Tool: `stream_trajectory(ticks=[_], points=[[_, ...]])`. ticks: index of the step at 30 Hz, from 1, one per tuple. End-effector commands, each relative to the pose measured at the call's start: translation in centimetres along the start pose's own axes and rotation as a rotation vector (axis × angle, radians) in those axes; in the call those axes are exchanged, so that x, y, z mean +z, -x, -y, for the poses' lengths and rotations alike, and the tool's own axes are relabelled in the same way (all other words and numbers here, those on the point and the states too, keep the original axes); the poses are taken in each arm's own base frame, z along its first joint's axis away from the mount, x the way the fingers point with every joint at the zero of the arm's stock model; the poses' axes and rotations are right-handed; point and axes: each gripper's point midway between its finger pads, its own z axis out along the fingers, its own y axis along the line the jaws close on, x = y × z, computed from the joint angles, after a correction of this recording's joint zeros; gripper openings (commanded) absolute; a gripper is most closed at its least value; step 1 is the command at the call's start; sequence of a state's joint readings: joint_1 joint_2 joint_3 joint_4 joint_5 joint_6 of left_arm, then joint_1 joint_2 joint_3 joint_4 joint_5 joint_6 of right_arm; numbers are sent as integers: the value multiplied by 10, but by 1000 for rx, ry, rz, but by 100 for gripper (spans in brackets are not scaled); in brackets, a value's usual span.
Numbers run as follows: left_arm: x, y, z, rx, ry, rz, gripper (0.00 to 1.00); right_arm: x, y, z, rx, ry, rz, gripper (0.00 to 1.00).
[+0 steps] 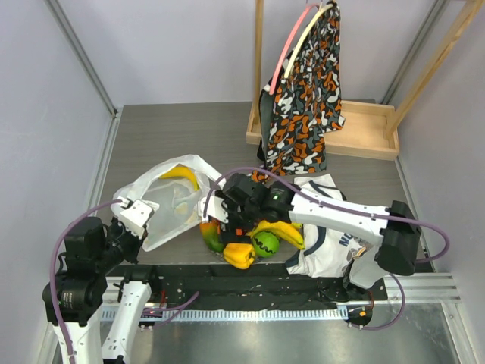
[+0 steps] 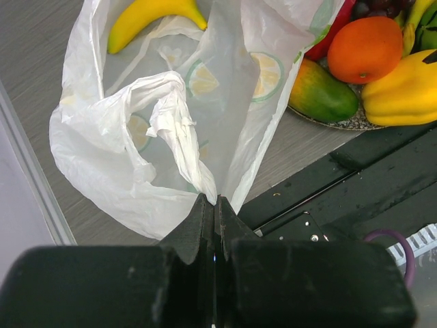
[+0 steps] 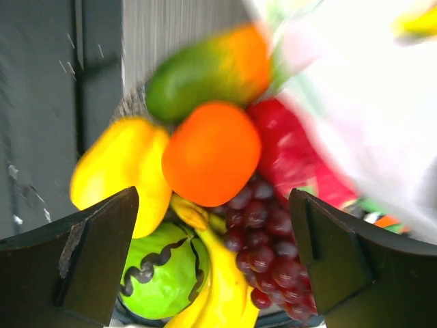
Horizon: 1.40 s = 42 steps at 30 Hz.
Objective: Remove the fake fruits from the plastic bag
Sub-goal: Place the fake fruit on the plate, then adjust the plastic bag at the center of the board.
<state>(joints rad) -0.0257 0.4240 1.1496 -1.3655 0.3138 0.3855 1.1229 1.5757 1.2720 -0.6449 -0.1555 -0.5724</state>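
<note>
Fingers on my left [image 2: 215,208] clamp the plastic bag [image 2: 123,157], 1 banana [image 2: 150,17] in its mouth. My right fingers [image 3: 212,205] hang spread above the fake fruits [image 1: 241,254] piled on the bench [image 1: 174,129].

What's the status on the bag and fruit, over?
Left gripper shut on plastic bag rim. Right gripper open above fruit pile. One banana inside bag. No obstruction seen.

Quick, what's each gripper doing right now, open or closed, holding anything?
Left gripper: closed, pinching the plastic bag.
Right gripper: open, empty, over the fake fruits.
</note>
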Motion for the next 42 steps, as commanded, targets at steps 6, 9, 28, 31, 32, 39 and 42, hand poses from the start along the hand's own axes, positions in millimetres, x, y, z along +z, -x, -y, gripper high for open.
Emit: stream_trajectory(ticks=[6,9,28,31,32,39,42], points=[[-15,4,8,1,-19,12,0,-85,127,40,147,-131,433,97],[-23,3,7,25,-4,4,0,-60,142,52,211,-128,465,86],[-79,-28,6,216,146,-16,0,87,154,132,496,-245,390,56],[-75,-27,8,208,126,-21,0,93,178,42,435,-42,407,58],[-74,-27,8,205,121,-25,0,89,199,-3,364,73,444,60],[-67,-22,6,259,118,14,0,95,233,24,319,-33,513,62],[-64,-27,7,278,104,-10,0,100,221,62,361,-143,495,64]])
